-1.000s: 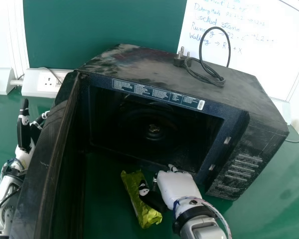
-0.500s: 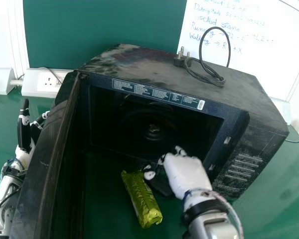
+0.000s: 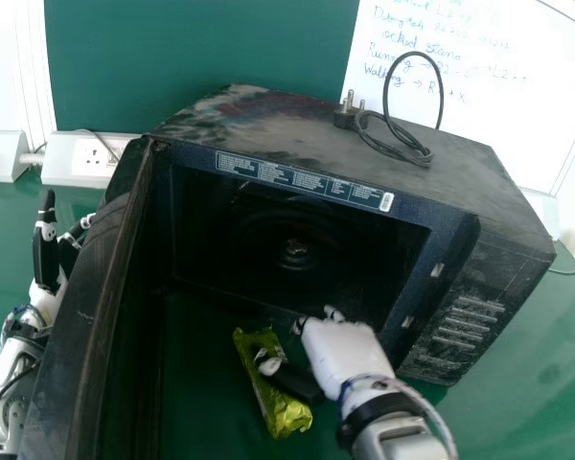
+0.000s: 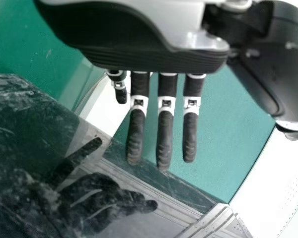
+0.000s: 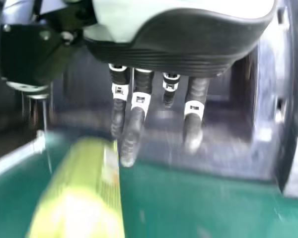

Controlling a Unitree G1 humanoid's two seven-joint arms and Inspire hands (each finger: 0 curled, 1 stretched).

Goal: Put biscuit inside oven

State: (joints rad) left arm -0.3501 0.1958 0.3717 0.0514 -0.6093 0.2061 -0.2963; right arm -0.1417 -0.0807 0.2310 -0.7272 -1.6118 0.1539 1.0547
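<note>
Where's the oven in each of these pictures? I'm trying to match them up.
Head view: the oven fills much of the middle, its door swung open toward the left.
Left wrist view: its dark, glossy door lies beside the left hand, reflecting it.
Right wrist view: its front frame and interior lie beyond the right hand.
Shared landmark: green surface beside the oven.

A green wall panel [image 3: 201, 57] stands at the back of the head view, with a whiteboard [image 3: 522, 120] bearing blue handwriting in front of its right part and a white upright panel [image 3: 10, 67] at its left. Below, at the left, a white socket unit [image 3: 77, 173] has a thin cord [image 3: 99, 141] across it. The green bench [image 3: 513, 345] spreads beneath, another thin cable [image 3: 564, 272] near its right edge.
</note>
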